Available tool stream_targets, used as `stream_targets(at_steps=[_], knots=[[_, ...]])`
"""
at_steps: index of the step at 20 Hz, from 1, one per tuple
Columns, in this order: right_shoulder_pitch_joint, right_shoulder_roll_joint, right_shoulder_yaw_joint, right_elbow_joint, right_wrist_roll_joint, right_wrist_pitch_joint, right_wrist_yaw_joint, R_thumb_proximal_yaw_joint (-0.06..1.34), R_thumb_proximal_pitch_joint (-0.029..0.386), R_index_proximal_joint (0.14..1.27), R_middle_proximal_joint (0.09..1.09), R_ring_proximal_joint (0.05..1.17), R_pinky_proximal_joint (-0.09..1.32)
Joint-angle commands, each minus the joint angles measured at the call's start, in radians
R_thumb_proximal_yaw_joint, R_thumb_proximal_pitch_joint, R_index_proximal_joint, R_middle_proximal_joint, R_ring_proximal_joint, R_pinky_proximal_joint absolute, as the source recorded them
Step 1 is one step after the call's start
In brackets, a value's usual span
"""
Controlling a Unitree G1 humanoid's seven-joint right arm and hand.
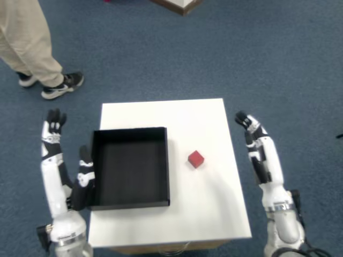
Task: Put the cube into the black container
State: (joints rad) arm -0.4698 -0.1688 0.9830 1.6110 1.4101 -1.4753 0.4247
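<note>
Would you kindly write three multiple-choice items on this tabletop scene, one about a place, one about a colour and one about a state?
1. Where does the cube lie?
A. inside the container
B. on the table, right of the container
C. on the carpet

2. What colour is the cube?
A. red
B. green
C. yellow

3. What is the state of the right robot hand?
A. shut on the cube
B. resting in the container
C. open, holding nothing

Answers:
1 B: it sits on the white table, apart from the black container.
2 A: its faces are plainly red.
3 C: the hand hangs beside the table edge, away from the cube.
</note>
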Motion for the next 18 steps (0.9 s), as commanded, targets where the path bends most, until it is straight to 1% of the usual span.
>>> stream_targets(at_steps=[1,2,3,4,6,8,9,10,11,13,14,16,18], knots=[[-0.057,-0.013,0.065,0.094,-0.059,-0.054,-0.083,0.08,0.122,0.28,0.27,0.28,0.11],[-0.062,-0.012,0.092,0.12,-0.085,-0.046,-0.117,0.18,0.106,0.29,0.27,0.28,0.11],[-0.067,-0.01,0.119,0.138,-0.114,-0.034,-0.156,0.21,0.088,0.3,0.28,0.27,0.11],[-0.071,-0.009,0.146,0.151,-0.144,-0.022,-0.197,0.2,0.069,0.31,0.28,0.27,0.11],[-0.08,-0.006,0.21,0.175,-0.21,0.002,-0.293,0.21,0.054,0.32,0.28,0.27,0.11],[-0.094,0.0,0.29,0.212,-0.281,0.004,-0.387,0.24,0.024,0.33,0.28,0.27,0.11],[-0.105,0.004,0.348,0.243,-0.326,0.002,-0.446,0.25,0.002,0.34,0.28,0.26,0.11],[-0.115,0.009,0.41,0.281,-0.37,0.011,-0.512,0.28,-0.002,0.35,0.28,0.26,0.11],[-0.123,0.015,0.472,0.316,-0.413,0.029,-0.587,0.3,-0.003,0.37,0.29,0.27,0.12],[-0.134,0.016,0.593,0.359,-0.509,0.076,-0.751,0.3,-0.008,0.38,0.29,0.26,0.12],[-0.14,0.014,0.645,0.369,-0.548,0.1,-0.825,0.3,-0.012,0.39,0.29,0.26,0.12],[-0.157,0.01,0.781,0.377,-0.641,0.176,-1.022,0.29,-0.018,0.4,0.29,0.26,0.12],[-0.173,0.005,0.906,0.359,-0.718,0.275,-1.223,0.28,-0.021,0.41,0.3,0.27,0.14]])
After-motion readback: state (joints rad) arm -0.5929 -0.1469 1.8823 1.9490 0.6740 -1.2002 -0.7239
